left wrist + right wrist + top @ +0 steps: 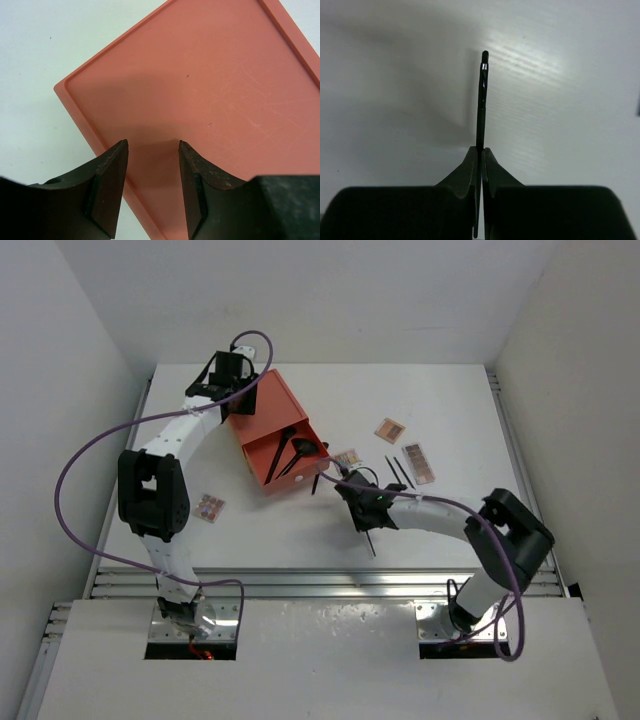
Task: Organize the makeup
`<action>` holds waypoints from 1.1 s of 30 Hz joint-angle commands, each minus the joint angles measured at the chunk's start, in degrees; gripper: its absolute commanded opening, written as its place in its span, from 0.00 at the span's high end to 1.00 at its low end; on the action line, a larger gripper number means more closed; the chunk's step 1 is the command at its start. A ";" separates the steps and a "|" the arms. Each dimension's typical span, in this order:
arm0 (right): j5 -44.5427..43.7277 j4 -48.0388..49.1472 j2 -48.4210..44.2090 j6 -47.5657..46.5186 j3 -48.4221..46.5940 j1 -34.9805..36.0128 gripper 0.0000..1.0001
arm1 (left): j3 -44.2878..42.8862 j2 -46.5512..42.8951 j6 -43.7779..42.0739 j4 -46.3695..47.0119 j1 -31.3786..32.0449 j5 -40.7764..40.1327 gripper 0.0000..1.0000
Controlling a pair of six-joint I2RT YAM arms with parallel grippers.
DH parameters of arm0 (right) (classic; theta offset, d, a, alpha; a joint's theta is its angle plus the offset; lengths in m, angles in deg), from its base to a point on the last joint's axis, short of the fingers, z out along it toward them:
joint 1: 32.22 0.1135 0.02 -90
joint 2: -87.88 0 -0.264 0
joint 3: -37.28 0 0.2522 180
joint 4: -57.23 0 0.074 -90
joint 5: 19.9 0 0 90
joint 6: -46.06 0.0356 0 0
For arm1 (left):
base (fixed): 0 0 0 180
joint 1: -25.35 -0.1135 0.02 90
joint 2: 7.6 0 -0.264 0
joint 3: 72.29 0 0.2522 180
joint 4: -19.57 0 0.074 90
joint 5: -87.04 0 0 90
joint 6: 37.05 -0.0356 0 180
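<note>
Right hand (479,150) w/ brush (482,95); palette (346,458), red box (268,405) nearby

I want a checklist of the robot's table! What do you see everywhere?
Surface: white table, flat.
Job's things: flared brush and stick brush in the drawer; two loose sticks, long palette and square palette at right; small palette by the drawer; left palette alone.
Clutter: orange-red box, drawer open.
Grippers: left tool open over the box lid; right tool shut on a thin brush.
Cables: purple cables loop along both arms.
Surroundings: white walls.
</note>
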 commanded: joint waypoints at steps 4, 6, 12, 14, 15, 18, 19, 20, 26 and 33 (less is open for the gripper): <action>-4.80 5.46 -13.07 -26.12 -6.31 -0.90 1.00 | 0.02 -0.69 0.25 1.45 -0.77 -0.37 0.50; -2.96 8.71 -13.61 -38.22 -10.61 -1.52 1.00 | 0.02 -0.69 0.25 1.45 -0.77 -0.37 0.50; 15.84 12.24 -1.89 -56.55 -29.20 -3.03 1.00 | 0.02 -0.16 -0.27 1.45 -0.77 -0.98 0.50; 19.37 12.59 2.70 -59.99 -34.33 -3.19 1.00 | 0.02 -0.16 -0.27 1.45 -0.77 -0.98 0.50; 20.94 13.20 5.95 -60.25 -37.58 -3.54 1.00 | 0.02 -0.16 -0.27 1.45 -0.77 -0.98 0.50; 27.53 13.64 11.94 -61.92 -41.48 -4.16 1.00 | 0.02 -0.69 -0.27 1.45 -1.29 -1.51 0.50; 29.55 13.74 13.61 -62.88 -42.61 -4.07 1.00 | 0.02 -0.69 -0.27 1.45 -1.29 -1.51 0.50; 31.31 13.74 14.41 -63.41 -42.80 -4.07 1.00 | 0.54 -0.69 -0.27 1.45 -1.29 -1.51 0.50; 33.17 12.67 16.45 -63.68 -40.08 -4.07 1.00 | 0.55 -1.22 -0.27 1.45 -2.34 -1.51 0.50; 30.10 12.59 16.45 -60.79 -40.51 -4.07 0.63 | 0.55 -1.22 -0.27 1.45 -2.35 -1.51 0.50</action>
